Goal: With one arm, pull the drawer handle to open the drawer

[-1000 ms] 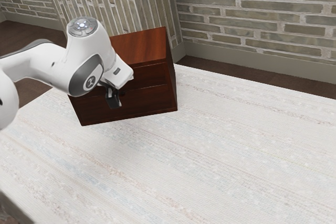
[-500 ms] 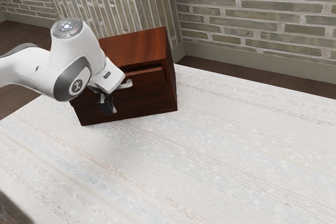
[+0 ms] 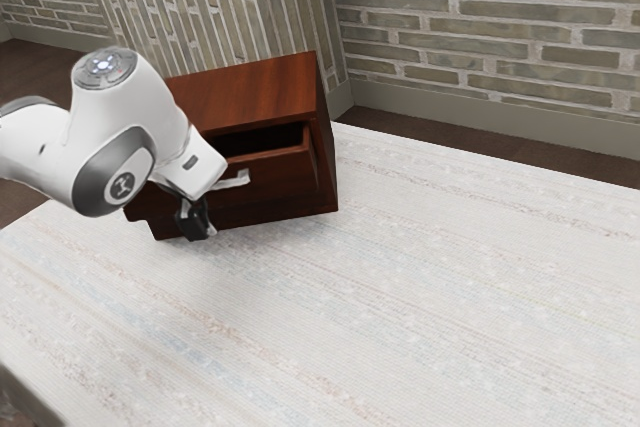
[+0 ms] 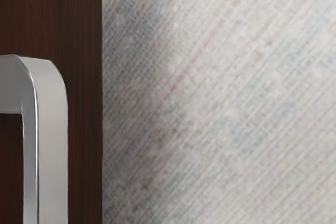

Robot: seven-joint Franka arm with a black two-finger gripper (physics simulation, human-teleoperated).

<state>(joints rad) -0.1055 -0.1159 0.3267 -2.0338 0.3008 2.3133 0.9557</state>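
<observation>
gripper (image 3: 193,222) at drawer (image 3: 270,171) front, closure cannot be told | handle (image 4: 46,129) just under gripper | exterior view: cabinet (image 3: 260,92) at 1 o'clock | pull likely toward 7 o'clock

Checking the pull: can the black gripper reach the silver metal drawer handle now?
Probably yes: black gripper sits at the front of the brown wooden drawer, its silver metal handle close by, nothing between.

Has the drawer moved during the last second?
Yes. The drawer has slid out of the cabinet, toward the exterior view's lower left.
</observation>
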